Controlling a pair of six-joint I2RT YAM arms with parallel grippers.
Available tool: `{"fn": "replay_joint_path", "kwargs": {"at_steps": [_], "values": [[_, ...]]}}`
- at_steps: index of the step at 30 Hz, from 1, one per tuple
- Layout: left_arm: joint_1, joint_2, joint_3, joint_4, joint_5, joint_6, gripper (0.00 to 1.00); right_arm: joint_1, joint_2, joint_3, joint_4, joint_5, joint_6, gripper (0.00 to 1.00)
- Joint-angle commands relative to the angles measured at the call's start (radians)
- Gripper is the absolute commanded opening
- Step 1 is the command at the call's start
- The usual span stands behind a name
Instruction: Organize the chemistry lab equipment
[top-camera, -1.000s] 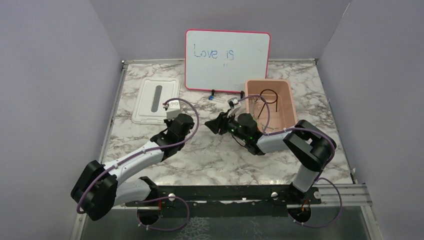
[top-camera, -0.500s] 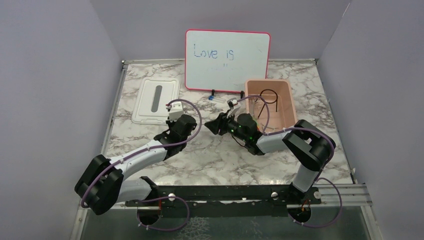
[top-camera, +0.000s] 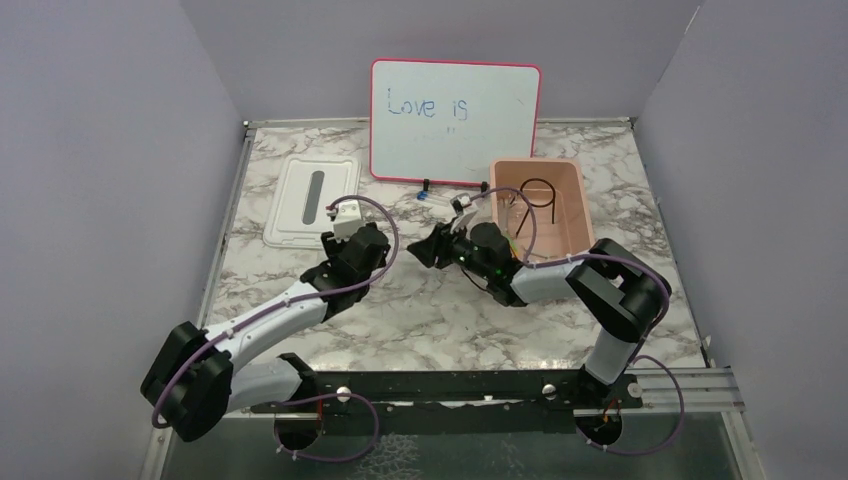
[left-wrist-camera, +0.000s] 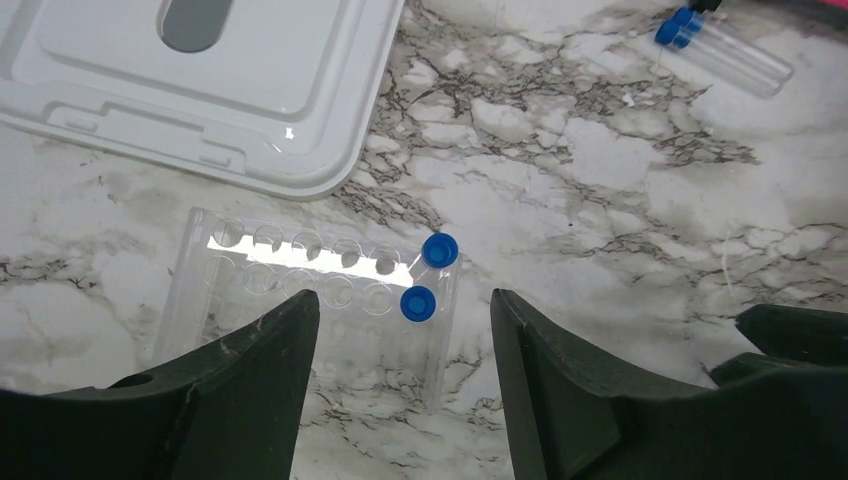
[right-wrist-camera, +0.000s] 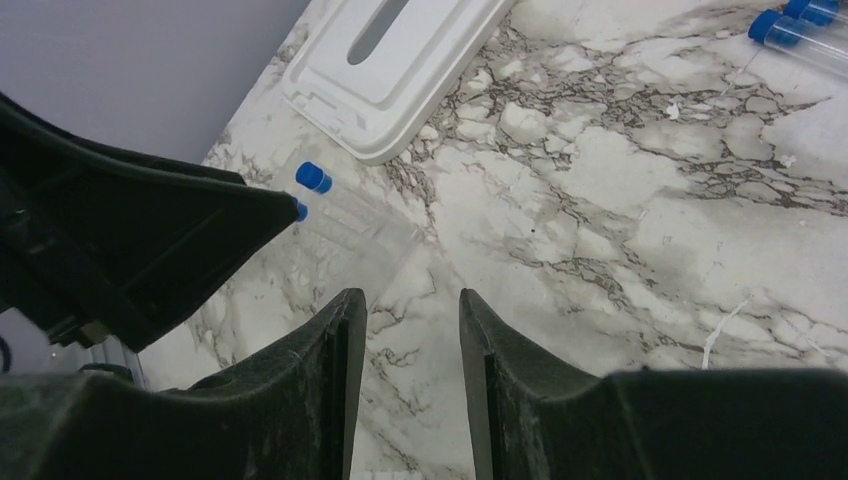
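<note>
The whiteboard (top-camera: 455, 122) with the pink frame stands at the back of the desk (top-camera: 420, 320). On it the words "Love is" are written by hand in blue pen, near the top left of the board. Just under them are a few tiny marks, too small to read.

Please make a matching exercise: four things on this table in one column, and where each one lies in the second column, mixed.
1 black wire ring
2 white lid
3 clear tube rack
4 loose blue-capped tubes

A below the left gripper
B in the pink tub
C at the whiteboard's foot
D far back left of the table

Pairs: 1-B, 2-D, 3-A, 4-C
</note>
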Motion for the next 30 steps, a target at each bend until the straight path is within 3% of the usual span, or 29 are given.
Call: {"fn": "replay_joint_path", "kwargs": {"at_steps": [1, 7, 10, 14, 23, 30], "values": [[-0.003, -0.103, 0.07, -0.078, 0.001, -0.029, 0.69, 0.001, -0.008, 0.116, -0.192, -0.001, -0.04, 0.45], [-0.004, -0.203, 0.153, -0.169, 0.079, 0.013, 0.75, -0.004, 0.03, 0.4, -0.59, 0.148, -0.104, 0.52], [-0.003, -0.236, 0.218, -0.248, 0.106, 0.035, 0.75, -0.036, 0.117, 0.552, -0.741, 0.25, -0.098, 0.58], [-0.002, -0.289, 0.278, -0.323, 0.135, 0.093, 0.75, -0.113, 0.261, 0.733, -0.907, 0.275, -0.066, 0.61], [-0.002, -0.358, 0.288, -0.367, 0.127, 0.151, 0.77, -0.139, 0.444, 0.975, -1.034, 0.328, -0.115, 0.62], [-0.002, -0.342, 0.276, -0.365, 0.116, 0.172, 0.77, -0.138, 0.499, 1.041, -1.095, 0.333, -0.106, 0.62]]}}
